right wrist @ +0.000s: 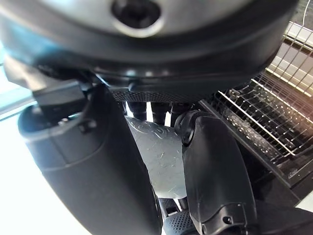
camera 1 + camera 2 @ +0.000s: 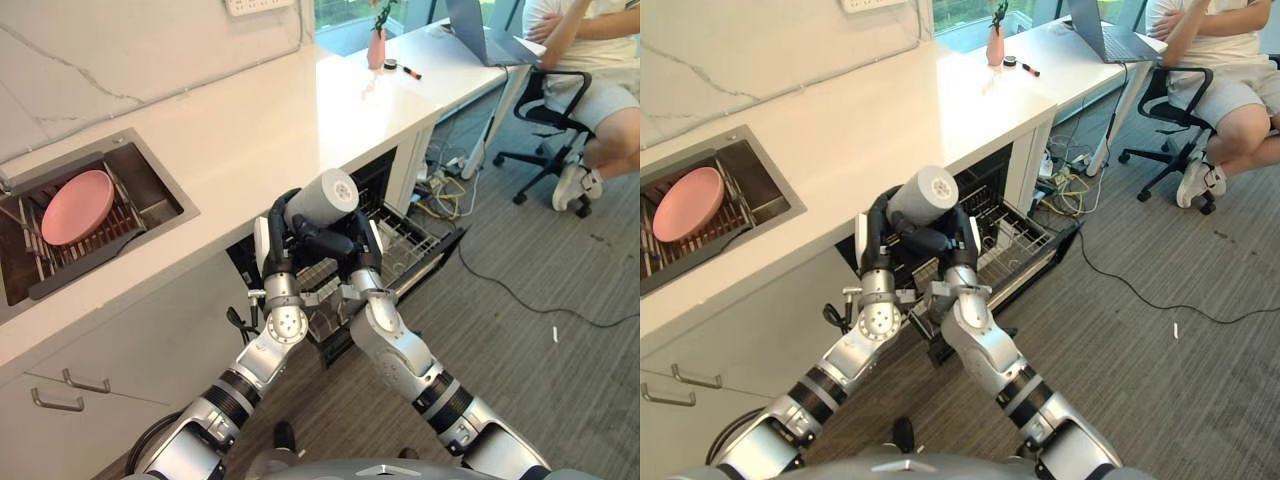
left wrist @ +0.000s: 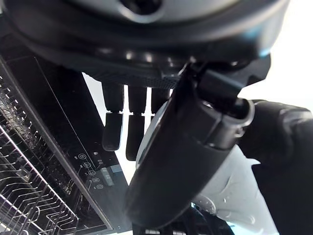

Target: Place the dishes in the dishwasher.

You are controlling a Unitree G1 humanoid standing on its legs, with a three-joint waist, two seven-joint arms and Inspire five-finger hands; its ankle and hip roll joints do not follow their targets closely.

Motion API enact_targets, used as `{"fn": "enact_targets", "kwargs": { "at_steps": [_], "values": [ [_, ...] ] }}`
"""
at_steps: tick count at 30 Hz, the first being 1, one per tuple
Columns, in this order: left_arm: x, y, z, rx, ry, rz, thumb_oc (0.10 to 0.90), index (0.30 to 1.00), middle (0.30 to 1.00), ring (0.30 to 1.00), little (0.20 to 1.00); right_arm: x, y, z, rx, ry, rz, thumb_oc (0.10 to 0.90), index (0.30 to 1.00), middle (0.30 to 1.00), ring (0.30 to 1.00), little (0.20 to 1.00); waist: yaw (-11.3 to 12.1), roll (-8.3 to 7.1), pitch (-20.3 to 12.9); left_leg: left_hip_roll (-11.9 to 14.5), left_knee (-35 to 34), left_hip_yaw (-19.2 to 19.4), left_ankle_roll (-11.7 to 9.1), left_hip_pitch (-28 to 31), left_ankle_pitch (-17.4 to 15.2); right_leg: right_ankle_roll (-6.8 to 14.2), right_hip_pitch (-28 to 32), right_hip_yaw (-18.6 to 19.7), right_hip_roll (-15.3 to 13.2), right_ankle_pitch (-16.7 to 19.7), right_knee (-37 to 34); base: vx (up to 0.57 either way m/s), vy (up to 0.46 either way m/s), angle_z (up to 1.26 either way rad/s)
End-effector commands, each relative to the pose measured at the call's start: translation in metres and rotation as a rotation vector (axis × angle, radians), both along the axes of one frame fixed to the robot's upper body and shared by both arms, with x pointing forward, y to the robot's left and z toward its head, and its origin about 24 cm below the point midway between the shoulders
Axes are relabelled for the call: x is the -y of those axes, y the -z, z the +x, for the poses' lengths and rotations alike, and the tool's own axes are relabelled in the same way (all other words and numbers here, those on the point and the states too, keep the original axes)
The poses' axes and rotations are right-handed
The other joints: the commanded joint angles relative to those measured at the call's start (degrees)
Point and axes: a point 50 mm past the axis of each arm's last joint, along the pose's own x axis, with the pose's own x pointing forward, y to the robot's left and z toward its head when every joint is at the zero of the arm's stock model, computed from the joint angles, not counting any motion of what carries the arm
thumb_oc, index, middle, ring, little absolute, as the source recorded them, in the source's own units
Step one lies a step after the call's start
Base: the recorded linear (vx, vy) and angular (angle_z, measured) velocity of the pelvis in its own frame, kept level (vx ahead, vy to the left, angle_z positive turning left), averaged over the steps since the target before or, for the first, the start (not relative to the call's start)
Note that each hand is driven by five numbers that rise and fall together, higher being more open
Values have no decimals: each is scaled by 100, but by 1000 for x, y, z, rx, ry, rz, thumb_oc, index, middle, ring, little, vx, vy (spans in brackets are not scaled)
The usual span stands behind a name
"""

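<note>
- Both robot hands meet on a grey cup [image 2: 322,197], held on its side above the open dishwasher [image 2: 400,245], its round base turned up toward the head camera.
- The left hand [image 2: 277,232] curls round the cup from the counter side; in the left wrist view its thumb [image 3: 183,147] lies across the pale cup wall while its fingers [image 3: 113,129] hang straight beside it.
- The right hand [image 2: 345,243] reaches round the same cup from below, with its thumb [image 1: 215,171] and fingers not yet closed on the scratched grey surface [image 1: 159,156].
- The dishwasher's wire rack [image 2: 412,238] is pulled out under the white counter [image 2: 260,130]; no dish can be made out in the part of the rack that shows.
- A pink plate [image 2: 77,206] leans in a dark drying rack [image 2: 90,250] set inside the sink [image 2: 150,165], well apart from the hands.
- At the counter's far end stand a pink vase [image 2: 376,47] and, on the desk beyond, an open laptop [image 2: 480,30].
- A person [image 2: 590,60] sits on an office chair [image 2: 550,110] by that desk.
</note>
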Motion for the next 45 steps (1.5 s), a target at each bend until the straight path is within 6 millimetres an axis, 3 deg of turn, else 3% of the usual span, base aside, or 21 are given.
{"fn": "enact_targets", "kwargs": {
  "at_steps": [1, 2, 3, 6, 13, 22, 23, 24, 29, 32, 33, 36, 40, 42, 43, 45],
  "values": [
    [49, -64, 22, 277, 188, 13, 400, 300, 300, 300, 300, -44, -99, -1, 368, -93, 249, 800, 900, 900, 900, 900, 169, -178, -16, 143, 29, -230, 46, 467, -739, 190, -232, -313, -247, 325, 57, 0, 0, 0],
    [51, -65, 22, 277, 197, 11, 400, 300, 300, 300, 300, -44, -100, 0, 367, -84, 255, 800, 900, 900, 900, 900, 185, -181, -12, 147, 29, -231, 46, 461, -741, 195, -238, -326, -253, 324, 57, 0, 0, 0],
    [55, -66, 21, 279, 214, 8, 400, 300, 300, 300, 300, -45, -102, 2, 366, -70, 258, 653, 679, 679, 679, 679, 208, -185, -1, 143, 29, -243, 52, 442, -735, 196, -249, -326, -256, 330, 57, 0, 0, 0],
    [58, -68, 22, 282, 227, 12, 400, 300, 300, 300, 300, -46, -104, 5, 359, -46, 265, 400, 300, 300, 300, 300, 262, -194, 37, 140, 29, -268, 55, 382, -713, 205, -288, -368, -264, 340, 57, -23, 4, 1],
    [65, -72, 23, 288, 255, 17, 400, 300, 300, 300, 300, -46, -106, 10, 359, -12, 254, 400, 300, 300, 300, 300, 290, -207, 66, 138, 29, -303, 46, 317, -697, 216, -312, -444, -279, 347, 57, -25, -3, 10],
    [73, -59, 19, 198, 330, -27, 400, 300, 300, 300, 300, -34, -106, 15, 332, 62, 274, 400, 300, 300, 300, 300, 321, -210, -18, 189, 29, -372, -2, 337, -696, 189, -179, -604, -264, 277, 57, -11, -28, 6],
    [75, -53, 17, 163, 374, -36, 712, 768, 768, 768, 768, -26, -109, 18, 342, 102, 274, 400, 300, 300, 300, 300, 333, -199, -54, 213, 29, -387, -18, 344, -695, 179, -137, -657, -257, 257, 57, -4, -25, 13],
    [75, -53, 17, 163, 375, -36, 800, 900, 900, 900, 900, -26, -109, 18, 341, 103, 274, 400, 300, 300, 300, 300, 331, -199, -54, 214, 29, -391, -19, 344, -695, 179, -134, -660, -256, 256, 57, -9, -42, 13],
    [73, -26, 3, 4, 484, -134, 800, 900, 900, 900, 900, 1, -119, 24, 394, 219, 268, 400, 300, 300, 300, 300, 384, -146, -83, 232, 29, -510, -54, 302, -655, 133, -74, -754, -209, 204, 57, -6, -48, 17],
    [48, -14, -13, -42, 557, -100, 800, 900, 900, 900, 900, 44, -136, 24, 536, 376, 199, 400, 300, 300, 300, 300, 493, -58, -83, 252, 29, -682, -93, 215, -588, 94, -64, -872, -156, 132, 57, -1, -53, 29],
    [27, -5, -20, -73, 544, -86, 800, 900, 900, 900, 900, 66, -141, 20, 604, 454, 159, 400, 300, 300, 300, 300, 549, -23, -82, 267, 29, -745, -109, 185, -548, 83, -65, -948, -134, 85, 57, 18, -44, 41],
    [-15, 14, -37, -162, 473, -136, 800, 900, 900, 900, 900, 94, -137, 11, 649, 520, 124, 400, 300, 300, 300, 300, 594, 35, -78, 315, 29, -780, -146, 194, -526, 76, -49, -997, -80, -8, 57, 23, -22, 27],
    [-57, 35, -64, -281, 400, -250, 800, 900, 900, 900, 900, 130, -116, 0, 620, 577, 77, 400, 300, 300, 300, 300, 578, 44, -97, 318, 29, -819, -151, 174, -521, 66, -33, -1039, -53, -62, 57, 20, -2, 4],
    [-57, 35, -64, -282, 400, -251, 800, 900, 900, 900, 900, 130, -115, 0, 619, 576, 78, 400, 300, 300, 300, 300, 565, 32, -116, 302, 29, -830, -141, 146, -498, 66, -54, -1049, -69, -45, 57, 14, 12, 10],
    [-69, 48, -79, -365, 395, -354, 800, 900, 900, 900, 900, 149, -95, -3, 561, 579, -36, 400, 300, 300, 300, 300, 524, 48, -86, 321, 29, -811, -146, 182, -527, 73, -14, -1055, -51, -67, 57, 18, 22, 8],
    [-80, 67, -98, -476, 384, -425, 800, 900, 900, 900, 900, 165, -68, -3, 454, 557, -141, 400, 300, 300, 300, 300, 467, 27, -107, 321, 29, -801, -134, 168, -523, 77, 2, -1089, -63, -62, 57, 12, 13, 4]
  ]
}}
